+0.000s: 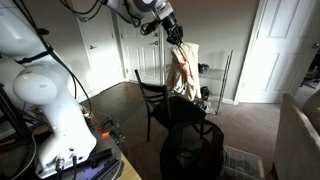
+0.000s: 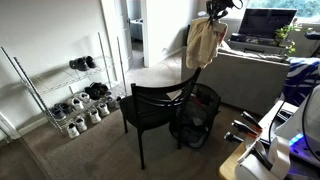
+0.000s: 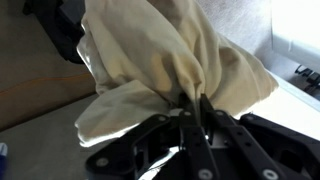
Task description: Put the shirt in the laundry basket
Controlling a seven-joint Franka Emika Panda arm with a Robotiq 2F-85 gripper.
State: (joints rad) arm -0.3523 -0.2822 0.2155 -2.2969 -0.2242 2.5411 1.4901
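Pinching a fold of the limp cream cloth shirt (image 3: 160, 50) between clamped fingers, the black metal gripper (image 3: 190, 100) is holding it aloft; it is hanging above the black wooden chair (image 1: 152, 98) and the tall round black mesh laundry basket (image 1: 195, 155).

The shirt (image 3: 170, 60) is plain cream in the wrist view, shading to pale yellow in its folds. In both exterior views it shows tan-brown patches over off-white. The gripper (image 3: 192, 100) is black. The basket (image 1: 195, 155) is black mesh with a dark rim. The chair (image 2: 150, 105) is black. The arm (image 1: 40, 90) is glossy white. The carpet (image 2: 80, 150) is a dull grey-brown. The door (image 1: 275, 45) and wall (image 2: 50, 30) are white. The rack (image 2: 45, 80) is silver wire, and the shoes (image 2: 85, 98) on it are black and white.
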